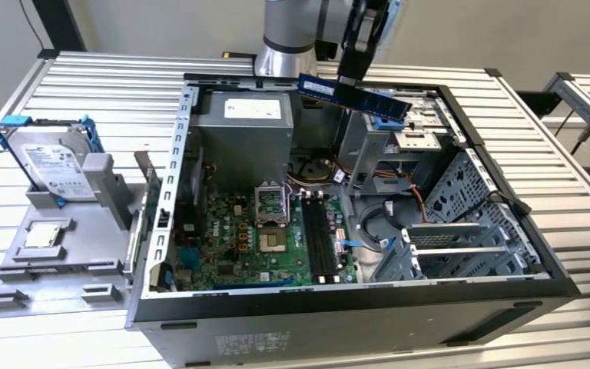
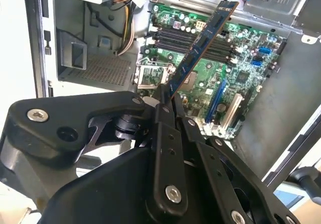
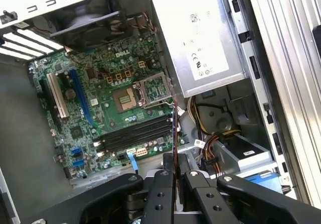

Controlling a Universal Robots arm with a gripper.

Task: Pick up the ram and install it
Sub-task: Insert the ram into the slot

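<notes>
Gripping ram (image 2: 200,43) near its middle, claw (image 2: 165,97) clenched on it, high over open case (image 1: 185,131). Black slots (image 3: 135,133) beneath claw on motherboard (image 3: 125,118). Advisable: long edge parallel to one slot, level, no tilt.

Inside claw (image 2: 164,101), ram (image 2: 201,45) middle hidden; arm (image 1: 286,34) cropped by picture edge.

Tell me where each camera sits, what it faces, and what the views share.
Exterior view: off the arm, looking down into the open computer case; shows the arm and the gripper shut on the ram.
Second wrist view: on the arm, looking past the gripper along the ram at the motherboard.
First wrist view: on the arm, facing the motherboard past the gripper, ram edge-on.
Shared: gripper, ram and motherboard in all three.
</notes>
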